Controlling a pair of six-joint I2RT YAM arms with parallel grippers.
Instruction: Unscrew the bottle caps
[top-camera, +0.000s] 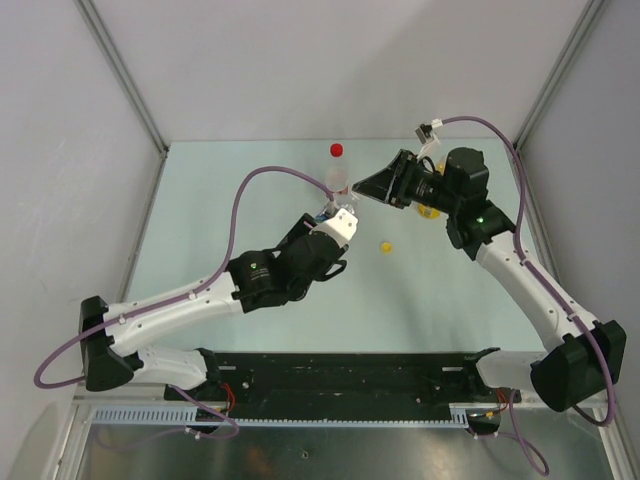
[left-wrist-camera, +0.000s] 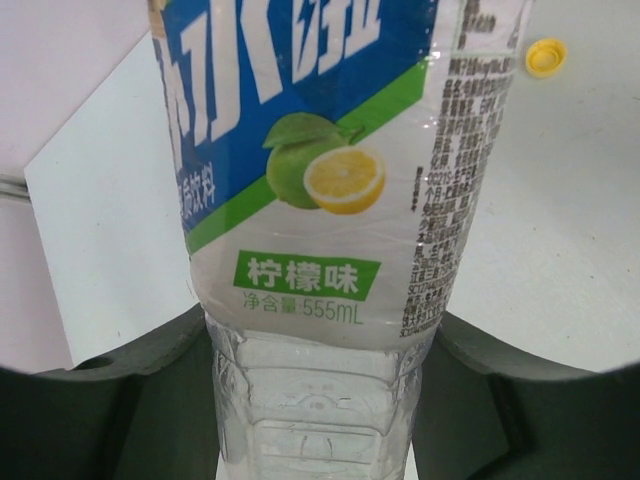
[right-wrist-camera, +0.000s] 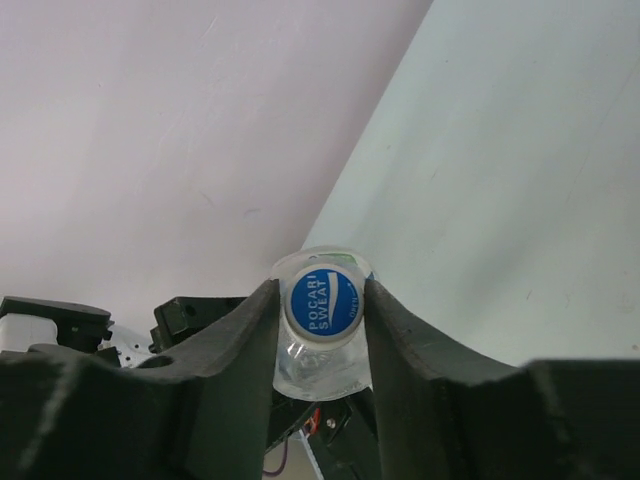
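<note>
Table (top-camera: 200, 200): pale green top, and everything I'm working with sits near its middle.
Left arm (top-camera: 200, 295): I've got it stretched out to the lemon bottle.
Right arm (top-camera: 520, 270): it comes in from the lemon bottle's right, wrist turned toward the cap end.
Lemon bottle (left-wrist-camera: 320, 200): clear, blue, white and green label with a lemon on it, lifted at mid-table; I can't judge its tilt.
Left gripper (top-camera: 335, 215): a bit over half open, fingers pressed on both sides of the lemon bottle's lower body below the label.
Right gripper (right-wrist-camera: 322, 320): narrowed right down, both fingers against the sides of the blue-topped cap.
Red-capped bottle (top-camera: 338, 172): clear, standing just behind the lemon bottle, red cap (top-camera: 337, 150) on.
Yellow drink bottle (top-camera: 430, 211): right of the lemon bottle, mostly hidden by my right wrist.
Blue-topped cap (right-wrist-camera: 322, 305): on the lemon bottle's neck, facing the right wrist camera.
Yellow cap (top-camera: 384, 245): loose on the table, near the lemon bottle's right.
</note>
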